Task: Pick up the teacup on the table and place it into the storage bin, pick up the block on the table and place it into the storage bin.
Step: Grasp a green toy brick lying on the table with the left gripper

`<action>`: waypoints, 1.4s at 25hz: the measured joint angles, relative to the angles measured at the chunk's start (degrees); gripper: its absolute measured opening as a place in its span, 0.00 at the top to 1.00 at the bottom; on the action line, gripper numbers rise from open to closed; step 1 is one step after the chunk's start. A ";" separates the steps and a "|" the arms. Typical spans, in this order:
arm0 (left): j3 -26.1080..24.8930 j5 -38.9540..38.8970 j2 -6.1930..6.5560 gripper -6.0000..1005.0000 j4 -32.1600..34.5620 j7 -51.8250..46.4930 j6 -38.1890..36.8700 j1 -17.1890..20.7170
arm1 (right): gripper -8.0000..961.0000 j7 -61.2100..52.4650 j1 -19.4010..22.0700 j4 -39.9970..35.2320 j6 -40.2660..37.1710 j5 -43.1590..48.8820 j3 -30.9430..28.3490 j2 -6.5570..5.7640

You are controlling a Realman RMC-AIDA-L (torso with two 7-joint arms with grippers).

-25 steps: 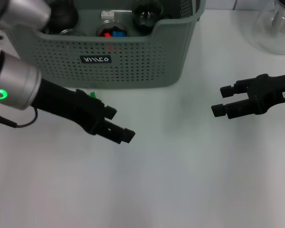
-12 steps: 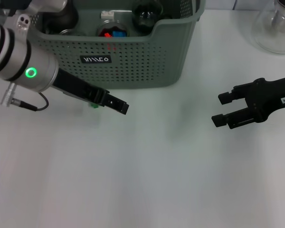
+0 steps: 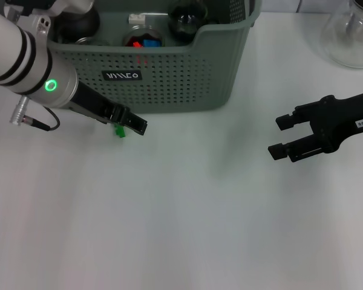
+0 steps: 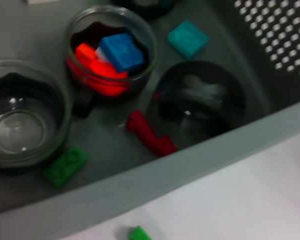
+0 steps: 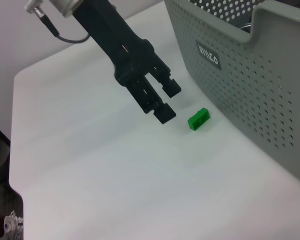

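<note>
A small green block (image 3: 118, 131) lies on the white table just in front of the storage bin (image 3: 169, 81). My left gripper (image 3: 139, 126) hovers right beside the block, low over the table. The right wrist view shows it (image 5: 170, 101) open with nothing between its fingers, the block (image 5: 198, 119) a little to one side. Glass teacups stand inside the bin; one (image 4: 110, 55) holds red and blue blocks, another (image 4: 25, 117) is empty. My right gripper (image 3: 278, 136) hangs open over the table's right side.
Loose blocks lie on the bin floor: a green one (image 4: 65, 166), a red one (image 4: 150, 134), a teal one (image 4: 188, 38). A clear glass flask (image 3: 353, 36) stands at the far right. No teacup shows on the table.
My left arm swung back toward the bin; its gripper went from mid-table to beside the green block. The right gripper barely shifted.
</note>
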State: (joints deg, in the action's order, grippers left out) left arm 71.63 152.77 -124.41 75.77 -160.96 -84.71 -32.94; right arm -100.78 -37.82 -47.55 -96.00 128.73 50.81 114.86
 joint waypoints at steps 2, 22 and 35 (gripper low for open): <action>0.04 0.61 -0.01 0.13 -1.08 -0.06 1.13 -0.25 | 0.13 -0.11 -0.08 0.00 0.00 0.00 0.00 0.01; 0.27 3.49 -0.06 0.14 -12.05 -0.89 9.41 -4.04 | 0.13 -0.51 -0.89 0.00 -0.15 -0.06 -0.23 0.29; 0.35 5.87 -0.05 0.18 -16.38 -1.71 12.78 -6.25 | 0.13 -0.53 -0.97 0.00 0.14 -0.05 -0.39 0.23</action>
State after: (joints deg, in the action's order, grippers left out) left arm 71.98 158.64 -124.45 59.39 -162.67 -71.93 -39.20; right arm -101.31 -38.79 -47.55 -95.86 128.67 50.42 115.08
